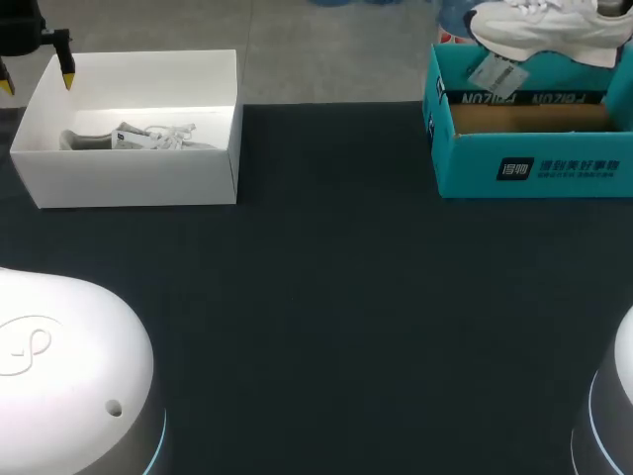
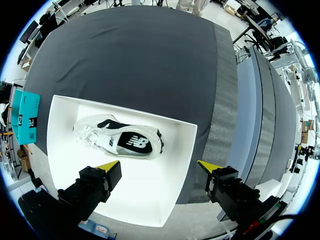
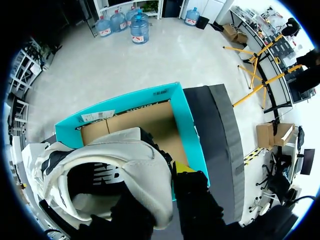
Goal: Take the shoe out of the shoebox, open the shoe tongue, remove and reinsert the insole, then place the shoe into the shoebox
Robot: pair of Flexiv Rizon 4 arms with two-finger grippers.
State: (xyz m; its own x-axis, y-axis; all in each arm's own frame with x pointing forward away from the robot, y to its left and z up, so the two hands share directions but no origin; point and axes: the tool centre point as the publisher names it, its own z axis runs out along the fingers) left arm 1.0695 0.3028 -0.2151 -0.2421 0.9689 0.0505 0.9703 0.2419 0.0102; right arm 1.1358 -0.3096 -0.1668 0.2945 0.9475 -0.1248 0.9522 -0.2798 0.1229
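A white sneaker (image 1: 544,30) hangs above the open teal shoebox (image 1: 534,168) at the far right, with a paper label stuck inside the box. In the right wrist view my right gripper (image 3: 160,185) is shut on the sneaker (image 3: 115,165) at its collar. One finger is inside the shoe and one yellow tip (image 3: 182,167) is outside, over the teal shoebox (image 3: 187,120). A second white sneaker (image 2: 120,140) sits upright in the white box (image 2: 150,195). My left gripper (image 2: 159,167) hovers open above that box, at its far left corner (image 1: 37,79).
The white box (image 1: 138,183) stands at the table's far left, the teal one at the far right. Dark table cloth (image 1: 326,297) spreads between them. My arms' white bases (image 1: 69,376) fill the near corners.
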